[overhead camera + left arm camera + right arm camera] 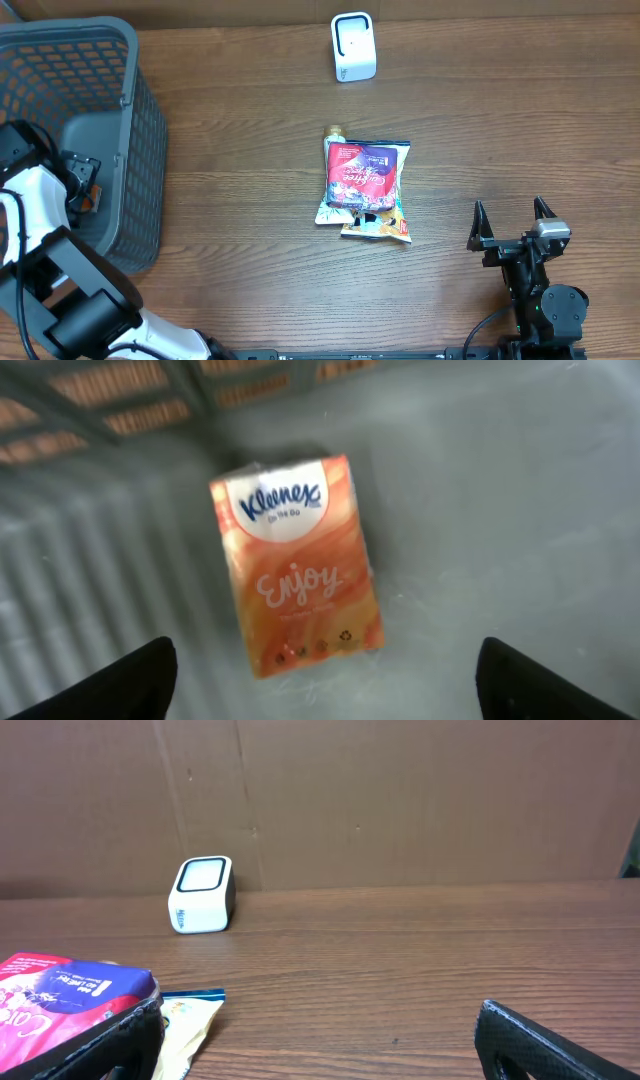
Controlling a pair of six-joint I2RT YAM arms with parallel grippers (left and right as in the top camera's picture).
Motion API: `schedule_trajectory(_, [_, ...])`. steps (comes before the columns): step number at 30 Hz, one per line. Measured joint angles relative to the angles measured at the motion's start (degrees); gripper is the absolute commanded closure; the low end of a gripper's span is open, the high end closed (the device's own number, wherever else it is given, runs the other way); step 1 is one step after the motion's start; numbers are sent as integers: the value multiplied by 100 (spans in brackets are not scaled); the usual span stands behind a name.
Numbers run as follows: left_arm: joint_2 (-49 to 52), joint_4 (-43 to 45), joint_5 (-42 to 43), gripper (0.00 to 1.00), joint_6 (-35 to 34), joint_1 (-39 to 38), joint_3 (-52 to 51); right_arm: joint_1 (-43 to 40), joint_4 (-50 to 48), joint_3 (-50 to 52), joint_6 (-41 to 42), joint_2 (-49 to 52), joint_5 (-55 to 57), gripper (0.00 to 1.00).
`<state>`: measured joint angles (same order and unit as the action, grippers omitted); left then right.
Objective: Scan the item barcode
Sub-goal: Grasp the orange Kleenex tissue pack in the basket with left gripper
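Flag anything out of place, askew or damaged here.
Nothing looks spilled or torn. The packets lie heaped on one another mid-table, corners fanning out unevenly. In the basket, the Kleenex pack lies flat but skewed to the ribbed floor.

Brown wood-grain table (250, 290) filling the overhead view, grain running left to right, plain brown cardboard wall (420, 800) standing upright along the table's far edge, faint vertical seams in the cardboard, soft even light.
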<state>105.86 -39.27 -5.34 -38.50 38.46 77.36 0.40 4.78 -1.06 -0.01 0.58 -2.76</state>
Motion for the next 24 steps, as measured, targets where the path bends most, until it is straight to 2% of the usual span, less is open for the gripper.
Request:
schedule_trajectory(4, [372, 146, 46, 10, -269, -11, 0, 0, 0, 0, 0, 0, 0, 0])
schedule_trajectory(6, [533, 262, 48, 15, -341, -11, 0, 0, 2, 0, 4, 0, -2, 0])
schedule_trajectory(7, [601, 280, 37, 21, -354, -11, 0, 0, 0, 0, 2, 0, 0, 0])
schedule_trajectory(8, [625, 282, 11, 36, -356, -11, 4, 0, 0, 0, 4, 0, -2, 0])
schedule_trajectory(9, [625, 304, 28, 52, -376, -11, 11, 0, 2, 0, 2, 0, 0, 0])
schedule_trajectory(10, [643, 306, 17, 74, -382, -11, 13, 0, -2, 0, 2, 0, -2, 0])
schedule_trajectory(12, [669, 306, -24, 91, -382, -11, 13, 0, 0, 0, 2, 0, 2, 0])
schedule_trajectory(13, [675, 310, -33, 96, -374, -11, 13, 0, 0, 0, 4, 0, -2, 0])
schedule_trajectory(21, [610, 181, -42, 96, -201, -11, 66, 0, 2, 0, 4, 0, 0, 0])
schedule_trajectory(24, [138, 111, 0, 96, -184, -11, 61, 0, 0, 0, 2, 0, -2, 0])
